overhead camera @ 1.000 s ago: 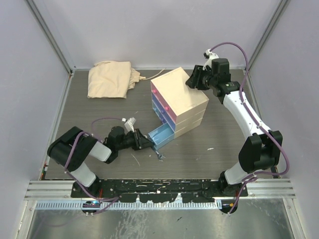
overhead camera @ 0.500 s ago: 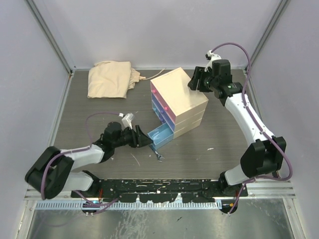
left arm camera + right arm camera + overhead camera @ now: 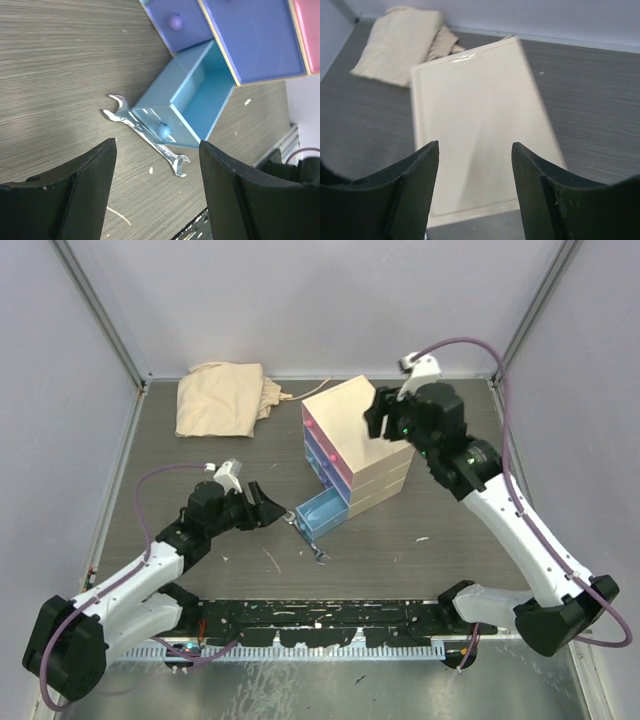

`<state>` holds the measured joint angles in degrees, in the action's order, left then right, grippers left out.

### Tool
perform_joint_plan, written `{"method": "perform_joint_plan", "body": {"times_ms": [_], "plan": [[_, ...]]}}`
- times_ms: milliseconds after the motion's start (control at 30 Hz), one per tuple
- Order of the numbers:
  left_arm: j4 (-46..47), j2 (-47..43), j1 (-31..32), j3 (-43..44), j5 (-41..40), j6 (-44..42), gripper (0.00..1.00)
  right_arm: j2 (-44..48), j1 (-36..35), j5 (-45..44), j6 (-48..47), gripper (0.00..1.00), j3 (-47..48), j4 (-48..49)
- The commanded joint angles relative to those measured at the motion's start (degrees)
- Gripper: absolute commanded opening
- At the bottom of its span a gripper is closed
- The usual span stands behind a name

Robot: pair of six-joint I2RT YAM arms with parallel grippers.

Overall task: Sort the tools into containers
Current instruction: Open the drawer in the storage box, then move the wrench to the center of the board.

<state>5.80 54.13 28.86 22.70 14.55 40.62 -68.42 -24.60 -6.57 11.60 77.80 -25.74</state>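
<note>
Cloth (image 3: 222, 398) at 10 o'clock, not ours. Left gripper (image 3: 263, 508) is spread wide and empty, at 9 o'clock of the pulled-out light-blue drawer (image 3: 322, 510). We see a silver spanner (image 3: 145, 134) on the table against the drawer front, maybe two overlapping, can't tell. No tool shows in the drawer's visible part. Chest (image 3: 365, 430) mid-table. Right gripper (image 3: 380, 420) is wide and empty over its top, 1 o'clock. We judge the spanner unsorted; other tools are out of view.
</note>
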Motion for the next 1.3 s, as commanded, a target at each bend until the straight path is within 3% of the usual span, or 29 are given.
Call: {"method": "perform_joint_plan", "body": {"times_ms": [0,233,367,633,1267], "plan": [[-8.82,-2.37,-2.67,3.86,-5.12,-1.36,0.69,2.42,-14.41,-11.46,-1.04,0.65,-0.36,-3.93],[-11.67,-1.70,-6.00,4.78,-4.18,-0.94,0.76,-0.03,-40.32,-24.48,8.77,0.65,-8.72,-5.71],[-13.34,-2.38,-7.19,5.41,-4.34,-1.33,0.82,-4.25,-48.10,-26.63,16.14,0.66,-14.51,-3.56],[-17.97,-4.83,-8.03,6.53,-5.04,-3.35,0.84,-8.42,-49.40,-21.95,22.44,0.67,-24.80,3.61],[-17.93,-5.64,-8.08,4.57,-2.60,-2.52,0.84,-20.89,-44.23,-11.92,18.68,0.67,-27.93,8.95]]}}
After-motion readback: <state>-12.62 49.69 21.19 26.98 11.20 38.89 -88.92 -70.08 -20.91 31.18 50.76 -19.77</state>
